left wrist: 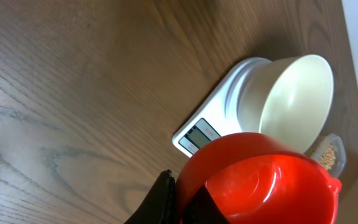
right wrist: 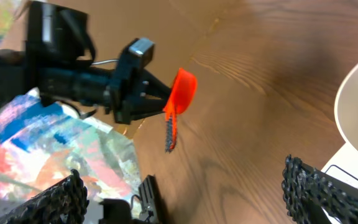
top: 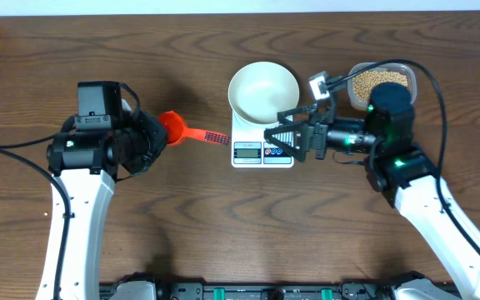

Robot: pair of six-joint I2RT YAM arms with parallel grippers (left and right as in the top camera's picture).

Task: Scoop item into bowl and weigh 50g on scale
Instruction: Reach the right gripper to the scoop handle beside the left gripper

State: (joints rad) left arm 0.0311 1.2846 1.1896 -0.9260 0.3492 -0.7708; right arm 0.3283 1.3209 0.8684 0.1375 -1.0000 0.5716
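Overhead, your left gripper [top: 158,132] is clenching on the cup end of a red scoop [top: 173,128]. The scoop's dark-tipped handle is pointing away toward the scale [top: 262,152], its tip just short of the scale's edge in this view. The white bowl [top: 263,90] is sitting on the scale's platform, on the far side of the display. Your right gripper [top: 283,137] is hanging with its jaws spread wide and grasping nothing, its tips over the button end of the scale, just beside the bowl. The beans [top: 380,81] are lying in a clear plastic tub [top: 415,79] on the wooden table [top: 182,50], to the right of the bowl and next to your right arm. From the left wrist, the scoop's red cup is filling the lower frame, with the scale, the bowl and a corner of the tub of beans beyond it. From the right wrist, you are looking past the two wide-apart fingers [right wrist: 316,186] at the left gripper pinching the scoop above the table, handle hanging downward.
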